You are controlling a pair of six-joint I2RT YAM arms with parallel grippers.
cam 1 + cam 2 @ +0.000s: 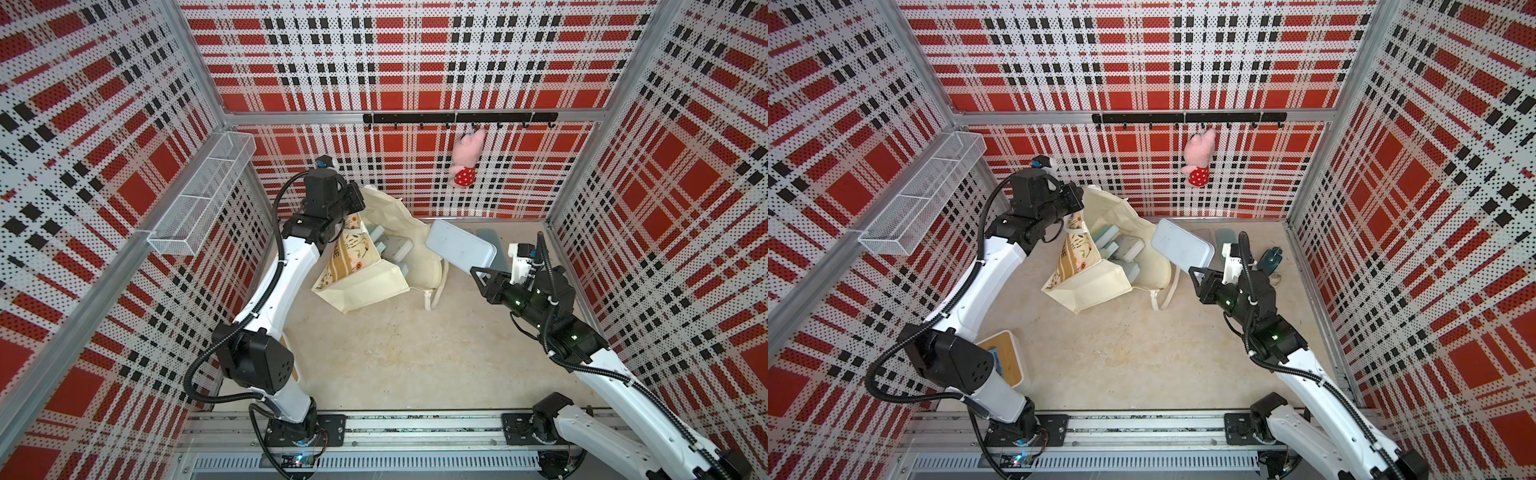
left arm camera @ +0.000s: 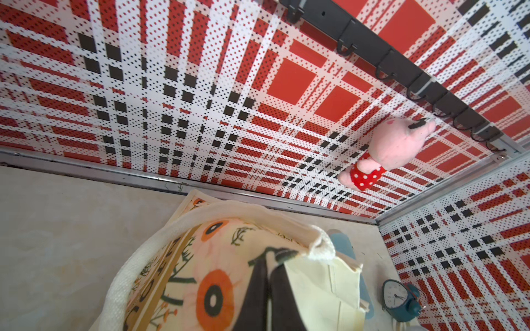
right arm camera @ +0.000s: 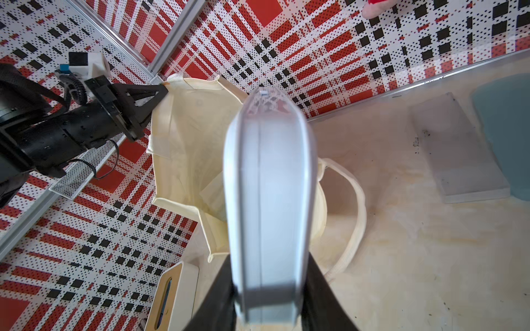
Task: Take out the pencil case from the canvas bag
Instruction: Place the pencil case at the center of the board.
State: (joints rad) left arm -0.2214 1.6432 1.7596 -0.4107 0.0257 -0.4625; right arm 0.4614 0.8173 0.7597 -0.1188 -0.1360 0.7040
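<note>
Pencil case [image 1: 461, 245] rides above the table, out of the canvas bag [image 1: 365, 286] and at its 3 o'clock, in both top views. From the left wrist we see the left gripper [image 2: 268, 275] pinched tight on the bag's rim. From the right wrist, the right gripper [image 3: 269, 298] clamps the case's end, jaws parted by its thickness.

Pale grey pencil case [image 1: 459, 245] aloft beside open, slumped cream canvas bag [image 1: 365, 286].
</note>
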